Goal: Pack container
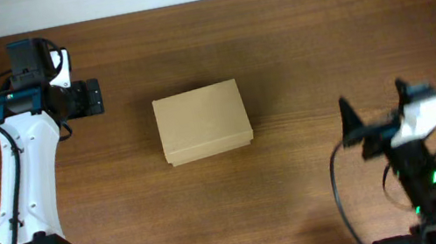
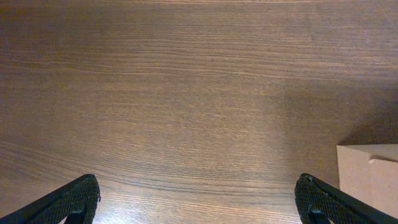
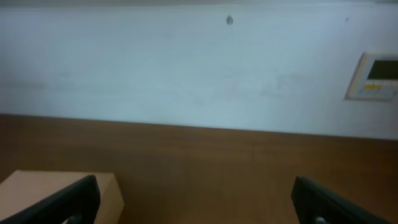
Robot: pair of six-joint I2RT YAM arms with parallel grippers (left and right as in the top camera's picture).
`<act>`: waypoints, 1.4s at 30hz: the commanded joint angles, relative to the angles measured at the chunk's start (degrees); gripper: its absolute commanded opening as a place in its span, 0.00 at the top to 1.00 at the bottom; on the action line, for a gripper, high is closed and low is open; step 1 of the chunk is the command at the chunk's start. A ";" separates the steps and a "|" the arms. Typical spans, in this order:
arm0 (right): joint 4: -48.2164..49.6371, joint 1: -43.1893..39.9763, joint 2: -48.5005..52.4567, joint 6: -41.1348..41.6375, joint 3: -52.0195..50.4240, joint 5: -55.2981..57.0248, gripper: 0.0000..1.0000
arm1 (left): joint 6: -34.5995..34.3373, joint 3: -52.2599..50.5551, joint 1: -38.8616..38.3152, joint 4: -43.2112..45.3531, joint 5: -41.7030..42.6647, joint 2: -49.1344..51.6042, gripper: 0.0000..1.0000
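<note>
The container (image 1: 203,122) is a plain tan cardboard box lying shut in the middle of the table. Its corner shows at the right edge of the left wrist view (image 2: 370,177) and at the lower left of the right wrist view (image 3: 56,190). My left gripper (image 1: 95,96) is open and empty, left of the box and apart from it; its fingertips (image 2: 198,200) frame bare wood. My right gripper (image 1: 375,120) is open and empty, raised at the front right, well away from the box; its fingertips (image 3: 196,202) show at the lower corners. No green tape roll is in view.
The wooden table (image 1: 320,43) runs to a white wall at the back (image 3: 186,62). A wall panel (image 3: 373,76) shows at the right. Black cables (image 1: 342,199) hang by the right arm's base.
</note>
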 commanded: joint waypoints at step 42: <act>-5.29 -2.62 -22.77 0.68 -26.16 2.64 0.01 | 2.01 -0.61 -0.98 0.59 -2.89 -15.67 0.00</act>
